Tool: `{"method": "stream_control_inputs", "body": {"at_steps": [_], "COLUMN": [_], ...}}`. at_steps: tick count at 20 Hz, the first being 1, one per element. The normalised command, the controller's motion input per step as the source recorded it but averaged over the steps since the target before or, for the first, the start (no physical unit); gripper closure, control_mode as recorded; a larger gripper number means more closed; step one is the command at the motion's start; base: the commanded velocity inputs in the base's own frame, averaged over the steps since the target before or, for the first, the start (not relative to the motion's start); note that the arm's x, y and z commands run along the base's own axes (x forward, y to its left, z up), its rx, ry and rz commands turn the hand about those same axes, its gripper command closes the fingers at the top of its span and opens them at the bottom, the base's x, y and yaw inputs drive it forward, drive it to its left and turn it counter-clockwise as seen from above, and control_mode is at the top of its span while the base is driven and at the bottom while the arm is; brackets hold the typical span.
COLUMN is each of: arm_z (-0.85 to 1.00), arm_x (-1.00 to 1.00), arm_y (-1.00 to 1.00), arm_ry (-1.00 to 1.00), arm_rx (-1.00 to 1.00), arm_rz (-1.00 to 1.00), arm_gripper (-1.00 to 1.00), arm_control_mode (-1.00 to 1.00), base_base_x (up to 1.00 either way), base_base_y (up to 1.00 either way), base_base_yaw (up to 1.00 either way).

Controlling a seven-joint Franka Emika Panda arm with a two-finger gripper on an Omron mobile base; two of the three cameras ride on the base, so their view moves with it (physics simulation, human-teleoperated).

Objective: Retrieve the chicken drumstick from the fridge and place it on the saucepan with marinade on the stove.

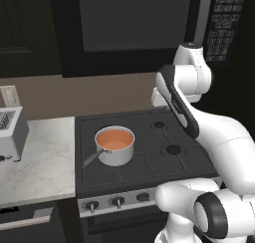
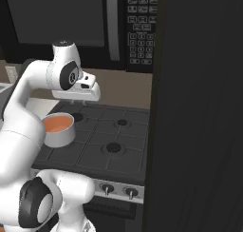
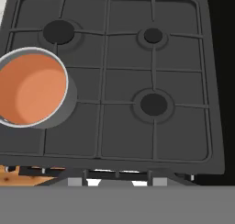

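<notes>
The saucepan with marinade sits on the front-left burner of the stove, handle toward the table. The tool hangs above the grates; it carries nothing. At right stands the dark fridge. The chicken drumstick is likely light, firm and greasy, so it is best pinched across the thick meaty end.

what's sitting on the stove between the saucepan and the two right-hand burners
Nothing: the hand view shows only bare black grate on the stove between the saucepan and those burners.
</notes>
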Motion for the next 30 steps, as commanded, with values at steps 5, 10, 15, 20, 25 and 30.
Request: {"method": "stream_control_inputs", "body": {"at_steps": [5,10,15,20,25,30], "arm_z": [0.00,0.00,0.00,0.00,0.00,0.00], "arm_x": [-0.27,0.00,-0.31,-0.20,0.00,0.00], "arm_y": [0.02,0.00,0.00,0.00,0.00,0.00], "arm_ry": [-0.03,0.00,-0.02,-0.02,0.00,0.00], "arm_rx": [-0.01,0.00,0.00,0.00,0.00,0.00], "arm_rz": [0.01,0.00,0.00,0.00,0.00,0.00], "arm_gripper": [-1.00,-1.00,-1.00,-1.00,-1.00,-1.00], "arm_control_mode": [-1.00,-1.00,-1.00,1.00,1.00,1.00], "base_base_x": [0.00,0.00,0.00,-0.80,-1.00,-1.00], "base_base_y": [0.00,0.00,0.00,0.00,-0.06,-0.53], "base_base_yaw": [0.00,0.00,0.00,0.00,0.00,0.00]}}
